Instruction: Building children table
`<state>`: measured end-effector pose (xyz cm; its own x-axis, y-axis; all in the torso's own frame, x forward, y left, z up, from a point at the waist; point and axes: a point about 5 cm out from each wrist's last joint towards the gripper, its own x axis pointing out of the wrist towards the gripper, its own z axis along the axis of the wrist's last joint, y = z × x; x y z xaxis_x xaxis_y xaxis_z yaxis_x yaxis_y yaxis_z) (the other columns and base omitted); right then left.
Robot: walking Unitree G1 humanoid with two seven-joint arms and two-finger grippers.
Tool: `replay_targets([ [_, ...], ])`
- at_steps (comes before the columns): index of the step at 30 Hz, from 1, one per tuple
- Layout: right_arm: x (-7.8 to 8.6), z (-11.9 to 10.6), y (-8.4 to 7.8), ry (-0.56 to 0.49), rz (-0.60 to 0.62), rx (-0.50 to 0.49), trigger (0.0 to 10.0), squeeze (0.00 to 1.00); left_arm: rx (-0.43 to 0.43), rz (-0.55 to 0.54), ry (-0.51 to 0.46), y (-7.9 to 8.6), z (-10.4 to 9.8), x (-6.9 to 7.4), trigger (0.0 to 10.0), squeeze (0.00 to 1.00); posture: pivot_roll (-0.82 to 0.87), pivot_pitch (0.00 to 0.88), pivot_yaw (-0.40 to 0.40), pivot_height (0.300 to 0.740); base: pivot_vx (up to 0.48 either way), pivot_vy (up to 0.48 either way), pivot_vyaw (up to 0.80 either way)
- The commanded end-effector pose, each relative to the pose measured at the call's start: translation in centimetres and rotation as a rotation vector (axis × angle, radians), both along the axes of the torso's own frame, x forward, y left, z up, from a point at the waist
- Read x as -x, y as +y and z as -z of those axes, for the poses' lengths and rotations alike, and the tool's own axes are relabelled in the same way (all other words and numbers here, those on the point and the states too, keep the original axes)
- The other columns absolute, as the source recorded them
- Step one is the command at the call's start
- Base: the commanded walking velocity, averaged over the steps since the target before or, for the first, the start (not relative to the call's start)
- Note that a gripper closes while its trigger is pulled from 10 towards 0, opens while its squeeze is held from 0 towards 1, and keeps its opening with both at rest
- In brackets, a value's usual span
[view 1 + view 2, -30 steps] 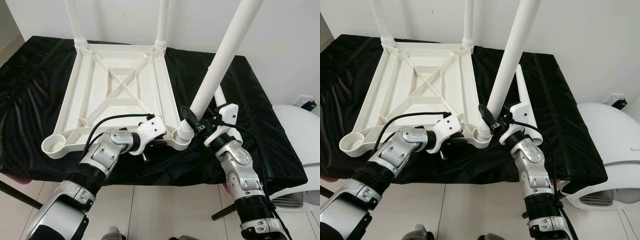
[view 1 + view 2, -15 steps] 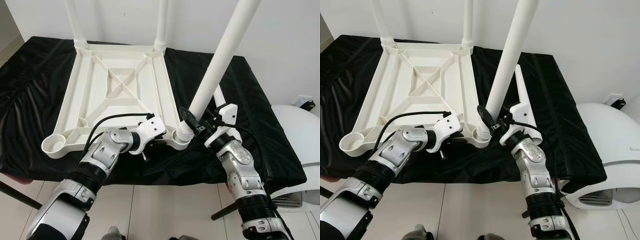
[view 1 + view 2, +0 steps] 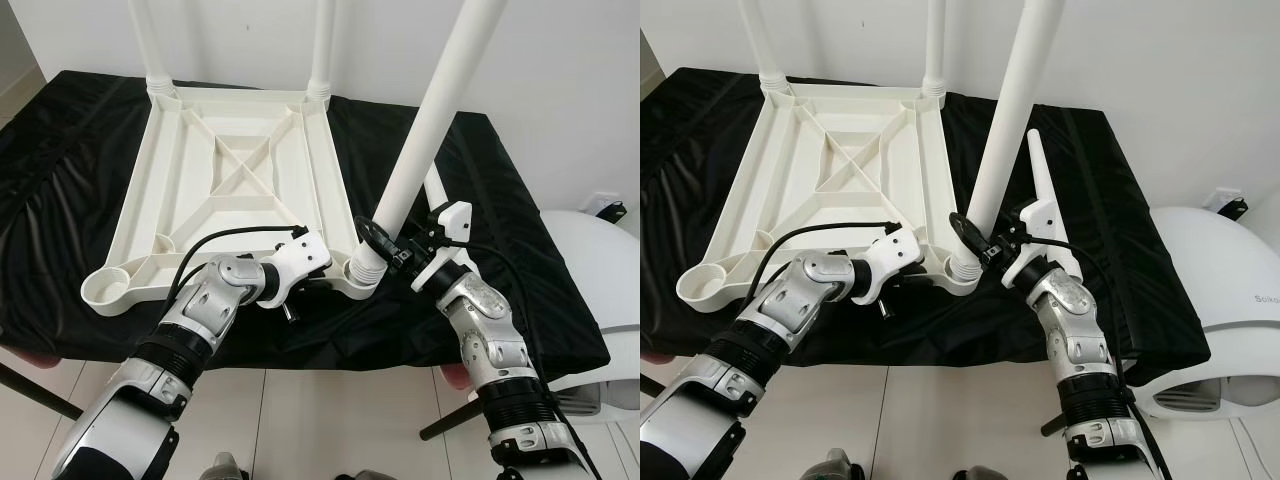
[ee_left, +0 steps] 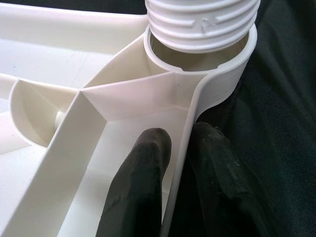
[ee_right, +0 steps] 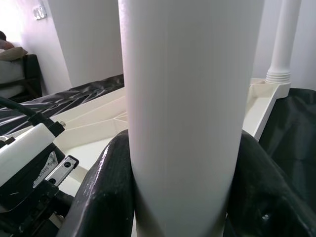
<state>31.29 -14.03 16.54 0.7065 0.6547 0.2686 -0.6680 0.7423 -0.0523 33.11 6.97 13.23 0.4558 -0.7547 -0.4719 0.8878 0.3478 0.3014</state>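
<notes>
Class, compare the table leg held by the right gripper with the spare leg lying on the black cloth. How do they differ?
The held leg stands tilted, its threaded end at the tabletop's corner socket; the spare leg lies flat on the black cloth. The right gripper clamps the held leg; nothing grips the spare leg. Both are white and round.
</notes>
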Motion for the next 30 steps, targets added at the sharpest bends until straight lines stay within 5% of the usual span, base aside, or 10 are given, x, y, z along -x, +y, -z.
replay_targets([
  [1,-0.1,0.2,-0.1,0.019,-0.022,0.010,10.0,0.00,0.009,-0.052,-0.024,0.4,-0.1,-0.2,10.0,0.00,0.03,0.025,-0.082,0.740,0.000,0.000,0.00],
  [30,0.0,1.8,0.4,0.063,-0.006,0.054,10.0,0.00,0.015,-0.037,-0.033,0.3,-0.3,0.1,10.0,0.00,0.03,0.028,-0.077,0.740,0.000,0.000,0.00],
])
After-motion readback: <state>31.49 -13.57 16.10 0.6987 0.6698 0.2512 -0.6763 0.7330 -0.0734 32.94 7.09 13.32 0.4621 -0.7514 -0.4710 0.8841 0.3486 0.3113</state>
